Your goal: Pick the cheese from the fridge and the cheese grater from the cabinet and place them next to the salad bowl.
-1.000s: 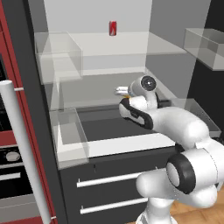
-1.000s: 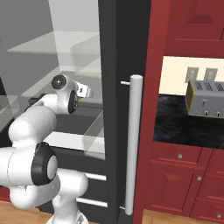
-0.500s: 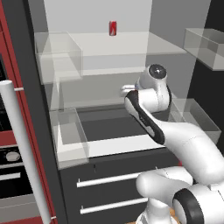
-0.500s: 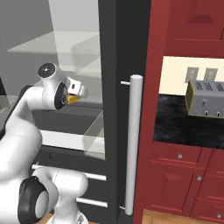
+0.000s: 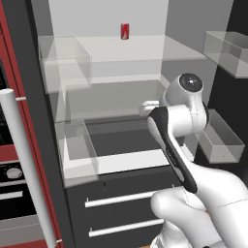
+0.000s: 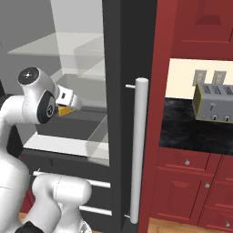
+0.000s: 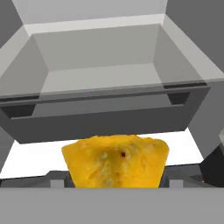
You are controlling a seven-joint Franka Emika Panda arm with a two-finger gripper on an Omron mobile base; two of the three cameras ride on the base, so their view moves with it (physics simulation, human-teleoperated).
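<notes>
- My fingers (image 7: 116, 177) are clenched on the cheese (image 7: 116, 162): in the hand view the yellow-orange wedge sits right between them, low in the frame.
- In the right base view the cheese (image 6: 67, 109) shows as a small orange bit under the white end of my hand, just past my wrist joint.
- I am holding it in front of the open fridge (image 5: 121, 97), clear of the shelves, at about the height of the middle shelf.
- Ahead of the cheese, in the hand view, a clear drawer (image 7: 109, 87) with a dark front lies across the fridge, and a white shelf (image 7: 35, 155) runs below it.
- In the left base view my hand (image 5: 150, 104) points toward the pale back wall of the fridge.
- A small red can (image 5: 125, 31) stands on the top shelf, well above my hand and apart from it.
- Clear bins hang on the left wall of the fridge, an upper bin (image 5: 65, 65) over a lower bin (image 5: 77, 152); more clear bins sit on the door at the right (image 5: 220, 138).
- Two long white pulls cross the dark lower drawers (image 5: 121, 213) under the white shelf.
- The white bar handle (image 6: 136, 150) stands upright on the fridge's edge in the right base view.
- Right of it, a silver toaster (image 6: 214, 102) stands on the black bench (image 6: 186, 127), over red drawers (image 6: 191, 182) with knobs.
</notes>
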